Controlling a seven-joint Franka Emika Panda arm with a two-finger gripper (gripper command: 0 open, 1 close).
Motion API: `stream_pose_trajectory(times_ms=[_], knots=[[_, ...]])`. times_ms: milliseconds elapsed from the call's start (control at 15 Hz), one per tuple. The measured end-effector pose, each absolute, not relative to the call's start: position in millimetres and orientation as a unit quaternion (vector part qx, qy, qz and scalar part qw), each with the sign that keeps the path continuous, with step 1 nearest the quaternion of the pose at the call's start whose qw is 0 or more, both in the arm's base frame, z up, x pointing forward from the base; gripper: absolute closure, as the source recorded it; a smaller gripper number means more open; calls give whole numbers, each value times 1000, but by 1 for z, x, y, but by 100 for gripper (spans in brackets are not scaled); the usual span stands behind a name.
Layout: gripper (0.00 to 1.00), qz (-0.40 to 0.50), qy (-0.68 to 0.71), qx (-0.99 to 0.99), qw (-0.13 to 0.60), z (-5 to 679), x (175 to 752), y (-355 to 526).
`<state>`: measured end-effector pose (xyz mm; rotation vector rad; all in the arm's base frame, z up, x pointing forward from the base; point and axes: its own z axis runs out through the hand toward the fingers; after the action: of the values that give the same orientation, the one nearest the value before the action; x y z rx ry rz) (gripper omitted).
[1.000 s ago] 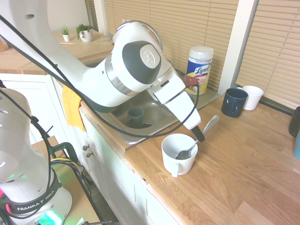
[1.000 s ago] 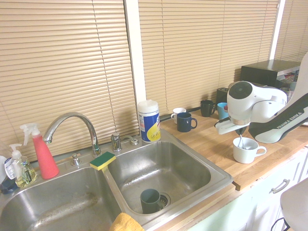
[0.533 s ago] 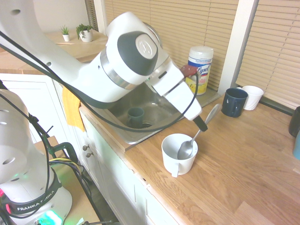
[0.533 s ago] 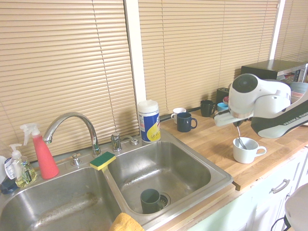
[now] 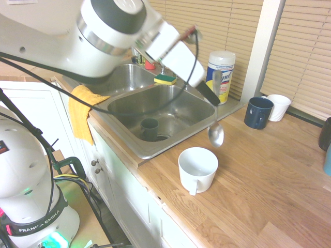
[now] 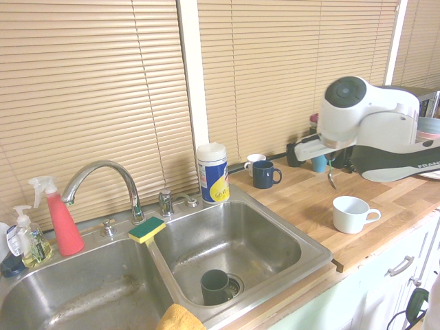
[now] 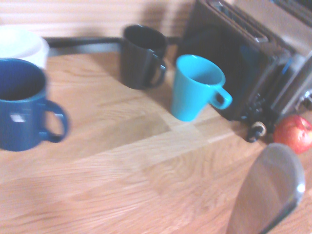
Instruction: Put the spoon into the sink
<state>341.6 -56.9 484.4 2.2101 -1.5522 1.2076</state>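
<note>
One spoon: spoon (image 5: 215, 132) hangs in air, bowl end down, above table (image 5: 269, 175), just past white mug (image 5: 197, 169), clear of its rim
Near: yellow cloth (image 5: 80, 111) draped over front edge of sink (image 5: 155, 147); white mug empty on table
Pincer: pincer (image 5: 211, 98) clenched on spoon handle, partway down, top end sticking up above fingers, tilted downward
Wrist view: spoon handle end fills lower corner, blurred; blue mug (image 7: 24, 109), black mug (image 7: 141, 56), teal mug (image 7: 195, 87), apple (image 7: 294, 134) beyond
Sink: right basin holds grey cup (image 5: 150, 129) by drain; sponge (image 5: 164, 79) on divider; spoon not over basin yet
Far: wipes tub (image 5: 220, 75) at sink's back corner, navy mug (image 5: 257, 112) and white cup (image 5: 279, 106) by blinds
Stage: judged carry phase, lifted, sink drop not done
Risk 1: thin handle pinched partway along, so spoon may swing or slip in a fast move and land on table
Risk 2: dangling bowl low, could clip sink rim or wipes tub on way across
Risk 3: release above grey cup, spoon may bounce or tip it
</note>
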Motion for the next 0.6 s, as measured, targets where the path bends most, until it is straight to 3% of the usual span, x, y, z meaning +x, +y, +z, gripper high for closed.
stream_pose_trajectory(times_ms=[200,600], knots=[[100,408,-489,764,99,479,342,-2],[100,385,-419,811,135,398,377,107]])
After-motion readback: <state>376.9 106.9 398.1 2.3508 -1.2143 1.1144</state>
